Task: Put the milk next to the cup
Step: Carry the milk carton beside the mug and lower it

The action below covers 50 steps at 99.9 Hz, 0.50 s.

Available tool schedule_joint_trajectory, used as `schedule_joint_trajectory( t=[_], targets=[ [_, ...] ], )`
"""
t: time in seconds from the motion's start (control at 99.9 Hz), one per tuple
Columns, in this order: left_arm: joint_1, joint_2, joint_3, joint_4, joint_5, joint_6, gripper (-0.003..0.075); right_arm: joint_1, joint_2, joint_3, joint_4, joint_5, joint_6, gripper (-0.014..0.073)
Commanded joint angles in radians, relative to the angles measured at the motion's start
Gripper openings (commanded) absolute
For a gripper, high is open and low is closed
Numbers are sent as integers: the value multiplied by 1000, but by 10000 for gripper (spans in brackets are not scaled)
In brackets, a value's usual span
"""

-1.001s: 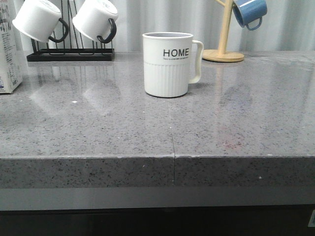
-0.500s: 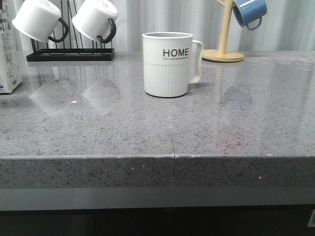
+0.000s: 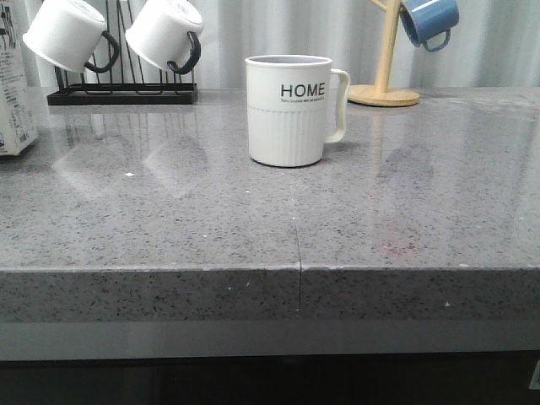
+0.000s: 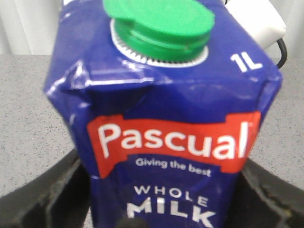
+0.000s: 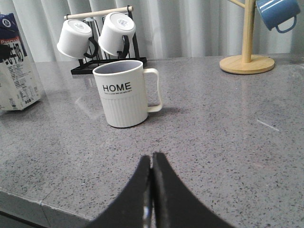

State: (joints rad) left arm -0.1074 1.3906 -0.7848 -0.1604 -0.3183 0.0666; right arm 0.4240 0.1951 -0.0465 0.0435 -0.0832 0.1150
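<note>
While the cup [image 3: 288, 110] stands upright near the middle of the grey speckled stone worktop [image 3: 169, 228], the milk [image 3: 14, 93] sits far off at the left edge of the front view, well apart from it and only partly in frame. The worktop is glossy — it mirrors the mugs and the pale pleated curtain [image 3: 270, 34] that closes off the room behind. A thin seam [image 3: 297, 245] runs through the slab toward its front edge.

At the back left, a black wire rack [image 3: 122, 89] carries two white mugs [image 3: 67, 34] with black handles, tipped mouth-down. At the back right, a wooden mug tree [image 3: 386, 76] holds a blue mug [image 3: 429, 21].

From the left wrist, the carton fills the view: dark blue top, green screw cap [image 4: 159, 23], red "Pascual" band, "WHOLE MILK" below. The left tool [image 4: 161, 209] has its dark fingers [image 4: 42, 199] on either side of the carton, gripping it.

The right tool [image 5: 152, 190] is held level, well above the worktop's height, with its fingers pressed together — nothing between them — the cup ahead of it.
</note>
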Motion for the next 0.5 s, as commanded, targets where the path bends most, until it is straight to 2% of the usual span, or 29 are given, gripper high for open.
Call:
schedule_joint_trajectory(
  t=[0.0, 0.17, 0.26, 0.49],
  targets=[
    [-4, -72, -26, -14, -75, -9, 193, -1, 6, -24, -5, -69, -1, -25],
    [-57, -181, -6, -22, -73, -3, 193, -1, 6, -24, -5, -69, -1, -25],
    [-109, -218, -6, -22, -64, 55, 193, -1, 6, -24, -5, -69, -1, -25],
    [-278, -182, -39, -61, -81, 104, 192, -1, 6, -24, -5, -69, -1, -25]
  ],
)
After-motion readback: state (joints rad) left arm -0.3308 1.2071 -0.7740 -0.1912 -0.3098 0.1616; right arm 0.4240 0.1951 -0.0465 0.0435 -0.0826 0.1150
